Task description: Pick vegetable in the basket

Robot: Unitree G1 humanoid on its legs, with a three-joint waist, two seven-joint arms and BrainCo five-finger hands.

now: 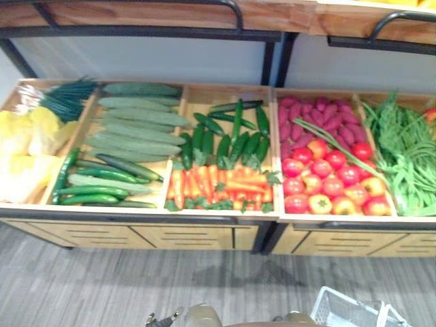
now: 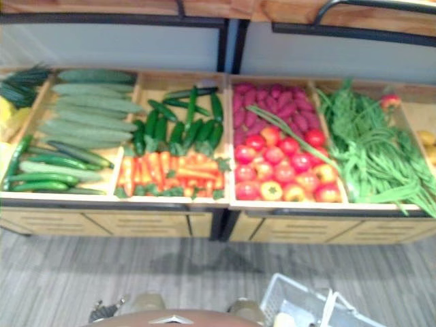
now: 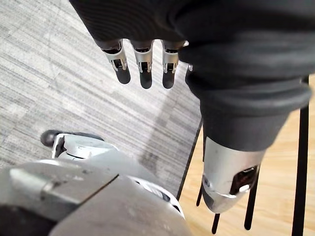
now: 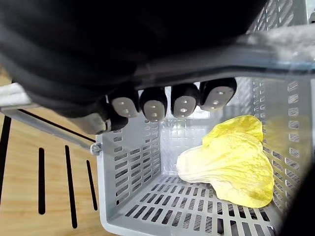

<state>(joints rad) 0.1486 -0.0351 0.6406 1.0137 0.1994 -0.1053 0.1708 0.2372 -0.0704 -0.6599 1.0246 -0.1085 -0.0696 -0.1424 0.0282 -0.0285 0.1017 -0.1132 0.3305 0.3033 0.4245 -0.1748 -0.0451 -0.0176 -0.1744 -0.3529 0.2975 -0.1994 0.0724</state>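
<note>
A white slotted basket (image 4: 147, 196) hangs from my right hand (image 4: 170, 104), whose fingers are curled round its grey handle (image 4: 275, 54). Inside it lies a yellow leafy cabbage (image 4: 236, 160). From the head, the basket (image 2: 306, 303) shows at the lower right, below the vegetable stand. My left hand (image 3: 142, 59) hangs over the grey floor with its fingers straight and apart from the thumb (image 3: 226, 182), holding nothing. The wooden crates hold cucumbers (image 1: 136, 129), carrots (image 1: 218, 184), tomatoes (image 1: 334, 180), purple-red roots (image 1: 313, 116), green beans (image 1: 409, 157) and yellow cabbages (image 1: 27, 146).
The stand's wooden front (image 1: 191, 235) with dark slots runs across at floor level. A shelf with black metal rails (image 1: 150, 30) sits above the crates. Grey wood-pattern floor (image 1: 102, 286) lies between me and the stand.
</note>
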